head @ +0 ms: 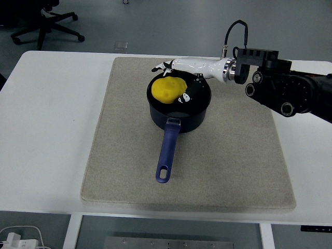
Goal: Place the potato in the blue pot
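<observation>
A yellow potato (167,90) lies inside the blue pot (179,115) on the left side of its bowl. The pot stands in the middle of a beige mat, its long blue handle (167,153) pointing toward me. My right hand (176,78) reaches in from the right over the pot's far rim. Its white fingers (162,67) are spread behind the potato and the black thumb (188,94) sits beside it on the right. The hand no longer wraps the potato. The left arm is out of view.
The beige mat (119,155) covers the middle of the white table (46,129). My right forearm (288,88) and its cable hang above the mat's far right corner. An office chair (44,23) stands on the floor beyond the table.
</observation>
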Controlling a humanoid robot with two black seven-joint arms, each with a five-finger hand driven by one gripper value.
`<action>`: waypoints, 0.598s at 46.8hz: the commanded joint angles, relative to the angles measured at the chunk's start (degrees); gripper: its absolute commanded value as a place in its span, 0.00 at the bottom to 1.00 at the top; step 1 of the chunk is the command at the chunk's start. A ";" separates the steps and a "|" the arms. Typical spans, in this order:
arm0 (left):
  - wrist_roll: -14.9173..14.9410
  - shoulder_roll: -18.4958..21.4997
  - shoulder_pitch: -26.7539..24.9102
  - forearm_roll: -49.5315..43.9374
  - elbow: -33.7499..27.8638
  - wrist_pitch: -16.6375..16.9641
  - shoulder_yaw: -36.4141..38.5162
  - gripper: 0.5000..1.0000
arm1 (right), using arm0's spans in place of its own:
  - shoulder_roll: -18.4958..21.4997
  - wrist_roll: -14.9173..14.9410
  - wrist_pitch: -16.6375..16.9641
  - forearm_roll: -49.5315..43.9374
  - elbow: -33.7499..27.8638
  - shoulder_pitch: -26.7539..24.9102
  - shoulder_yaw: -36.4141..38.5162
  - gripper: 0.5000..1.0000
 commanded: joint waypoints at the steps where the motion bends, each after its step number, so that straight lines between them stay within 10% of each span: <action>1: 0.00 0.00 0.00 0.00 0.00 -0.01 -0.05 0.99 | -0.41 0.09 -0.02 0.08 -0.01 -0.01 0.05 0.86; 28: -0.08 0.00 0.00 0.00 0.00 -0.01 0.04 0.99 | -5.06 0.17 0.68 0.60 -0.01 2.36 2.41 0.86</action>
